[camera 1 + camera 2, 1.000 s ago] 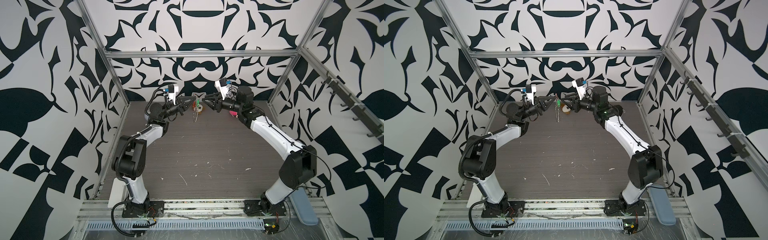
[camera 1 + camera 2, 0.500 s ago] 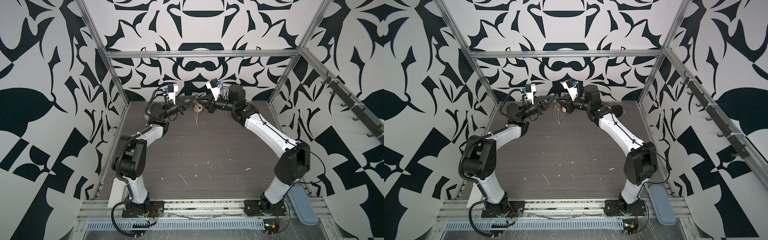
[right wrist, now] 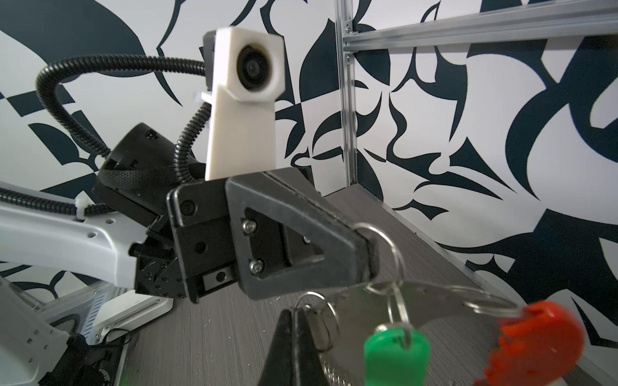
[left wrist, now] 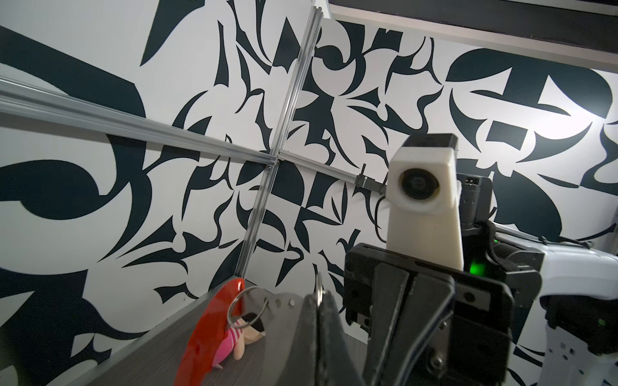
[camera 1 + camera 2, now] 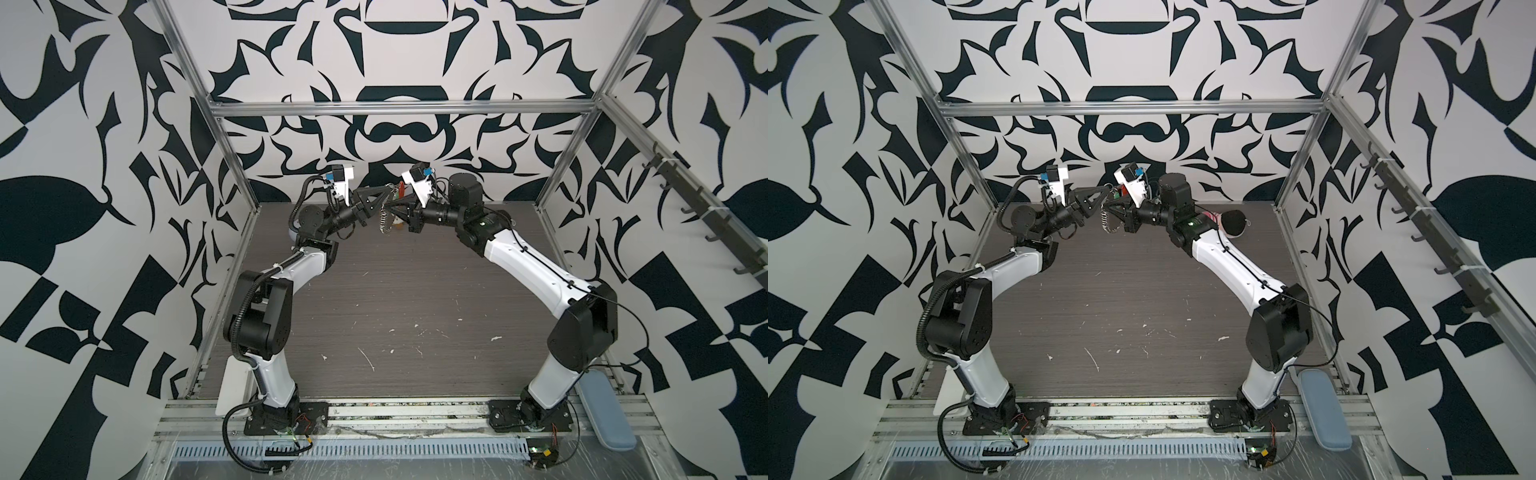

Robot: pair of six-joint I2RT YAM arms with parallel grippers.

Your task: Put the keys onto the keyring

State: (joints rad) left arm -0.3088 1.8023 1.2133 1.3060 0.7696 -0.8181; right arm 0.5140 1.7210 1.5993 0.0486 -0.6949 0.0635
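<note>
Green key tag [image 3: 396, 349]: one; hangs in the air from a wire ring just below the left gripper's tip, beside the orange-red strip [image 3: 541, 337].
Keyring [image 4: 214, 331]: one; held up over the rear middle of the table [image 5: 395, 291]; its silver chain [image 5: 384, 220] dangles between the two grippers.
Left gripper [image 3: 366, 254]: one; jaws pinched on a ring of the keyring.
Right gripper [image 3: 294, 314]: one; jaws together, a small ring at their tip; grip on it unclear.
Plush doll [image 5: 1229, 222]: one; lies on the table behind the right arm.
</note>
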